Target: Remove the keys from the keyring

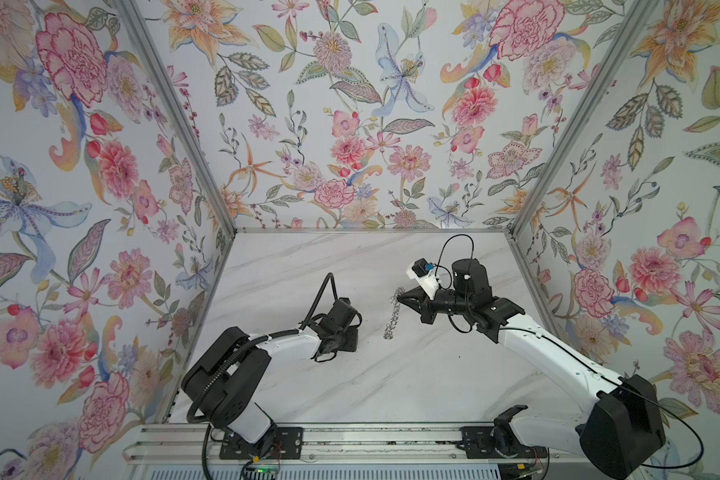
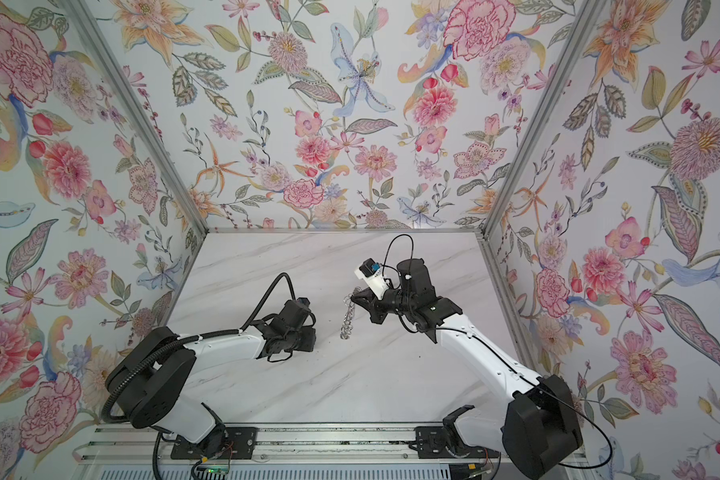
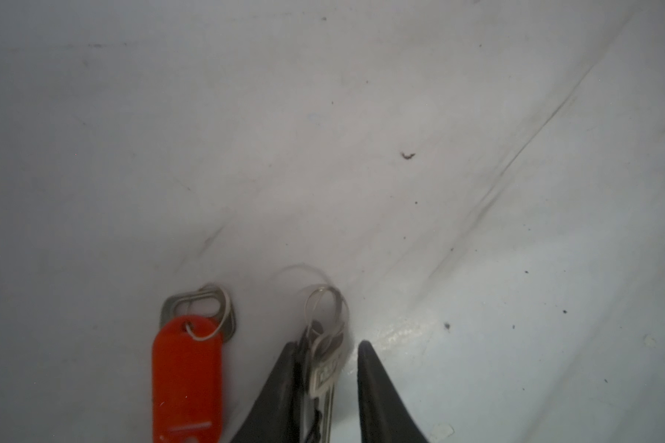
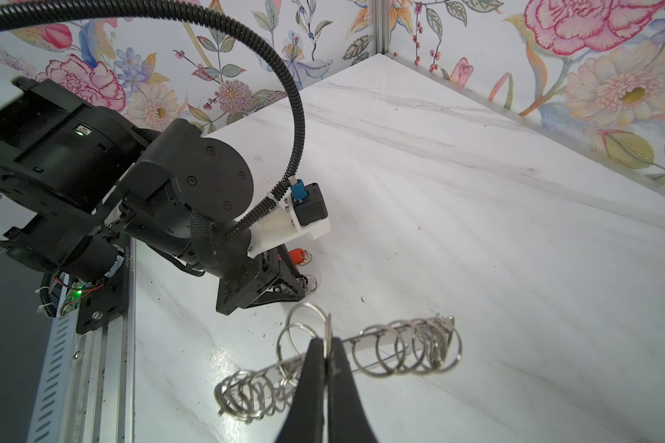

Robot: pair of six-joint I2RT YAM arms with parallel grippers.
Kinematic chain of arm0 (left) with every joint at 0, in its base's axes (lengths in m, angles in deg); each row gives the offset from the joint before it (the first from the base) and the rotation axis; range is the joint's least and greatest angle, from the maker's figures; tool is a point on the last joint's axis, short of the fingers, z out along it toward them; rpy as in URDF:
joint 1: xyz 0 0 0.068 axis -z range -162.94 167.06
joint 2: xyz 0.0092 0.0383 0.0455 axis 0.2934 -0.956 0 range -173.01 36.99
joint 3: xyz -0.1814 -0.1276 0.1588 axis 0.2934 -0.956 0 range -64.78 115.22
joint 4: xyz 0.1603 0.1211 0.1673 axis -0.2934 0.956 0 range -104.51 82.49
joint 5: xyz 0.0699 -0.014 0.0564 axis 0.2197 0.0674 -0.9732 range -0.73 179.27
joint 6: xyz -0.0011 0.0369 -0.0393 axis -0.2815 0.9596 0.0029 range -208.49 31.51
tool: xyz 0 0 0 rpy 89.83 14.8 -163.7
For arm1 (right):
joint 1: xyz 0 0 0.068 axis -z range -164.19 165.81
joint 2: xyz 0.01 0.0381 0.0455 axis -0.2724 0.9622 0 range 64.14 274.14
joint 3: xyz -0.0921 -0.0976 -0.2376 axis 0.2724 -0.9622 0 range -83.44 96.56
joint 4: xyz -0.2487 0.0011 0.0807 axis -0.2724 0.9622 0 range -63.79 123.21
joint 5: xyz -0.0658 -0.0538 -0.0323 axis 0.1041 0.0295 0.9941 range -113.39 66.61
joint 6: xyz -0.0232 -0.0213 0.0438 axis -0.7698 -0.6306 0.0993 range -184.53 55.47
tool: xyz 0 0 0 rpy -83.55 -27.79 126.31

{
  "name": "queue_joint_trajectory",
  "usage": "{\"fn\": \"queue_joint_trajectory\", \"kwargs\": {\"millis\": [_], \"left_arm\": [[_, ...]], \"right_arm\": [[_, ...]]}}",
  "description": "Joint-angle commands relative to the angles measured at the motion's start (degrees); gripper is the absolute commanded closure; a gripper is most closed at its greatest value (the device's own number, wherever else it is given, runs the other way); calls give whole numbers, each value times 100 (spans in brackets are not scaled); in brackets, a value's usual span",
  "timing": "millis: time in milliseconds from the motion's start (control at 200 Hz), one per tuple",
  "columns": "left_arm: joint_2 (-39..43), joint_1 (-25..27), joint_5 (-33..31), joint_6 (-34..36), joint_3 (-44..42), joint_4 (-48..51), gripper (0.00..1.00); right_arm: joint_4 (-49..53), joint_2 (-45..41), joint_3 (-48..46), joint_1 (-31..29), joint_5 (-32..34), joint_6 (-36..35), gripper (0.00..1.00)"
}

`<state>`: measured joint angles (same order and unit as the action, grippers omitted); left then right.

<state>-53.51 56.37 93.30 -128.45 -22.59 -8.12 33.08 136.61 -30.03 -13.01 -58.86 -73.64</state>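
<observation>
- Right gripper (image 4: 325,347) is pinched tight on one small wire loop (image 4: 328,330) at the rim of the keyring (image 4: 365,354), with only the wire between its fingertips.
- That keyring shows edge-on in the right wrist view: a flat silver band with wire loops bunched toward both ends.
- In both top views it is a thin silver strip (image 1: 393,313) hanging from the gripper tips near the middle of the tabletop (image 1: 350,395). Whether its low end touches the marble I cannot tell.
- Left gripper (image 3: 327,342) points down at the tabletop with its jaws parted.
- A small silver key (image 3: 325,376) stands between the fingers, against one of them and clear of the other, so nothing is clamped.
- A split ring (image 3: 325,307) sticks out past the fingertips from the key's head. A dark piece beside the key cannot be told from the finger.
- Just beside that gripper an orange fob (image 3: 187,379) lies flat on the tabletop, and a flat silver key head (image 3: 208,303) pokes out from under its ringed end.
- Both keys sit well apart from the keyring and are not joined to it. In the top views the left wrist hides them.
</observation>
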Motion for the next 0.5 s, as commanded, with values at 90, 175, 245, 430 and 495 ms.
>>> {"fn": "queue_joint_trajectory", "kwargs": {"millis": [90,175,245,430,495], "left_arm": [[337,-104,-92,23,282,347,59],[474,-133,-104,131,434,591,52],[636,-165,-111,240,570,757,45],[941,-293,210,486,786,962,36],[1019,-333,274,591,838,995,32]], "right_arm": [[290,-81,-18,34,95,141,100],[529,-116,-19,30,182,222,100],[783,-159,-7,17,306,281,100],[1617,-377,-47,-113,1000,392,100],[1907,-493,-76,-187,1291,457,100]]}}
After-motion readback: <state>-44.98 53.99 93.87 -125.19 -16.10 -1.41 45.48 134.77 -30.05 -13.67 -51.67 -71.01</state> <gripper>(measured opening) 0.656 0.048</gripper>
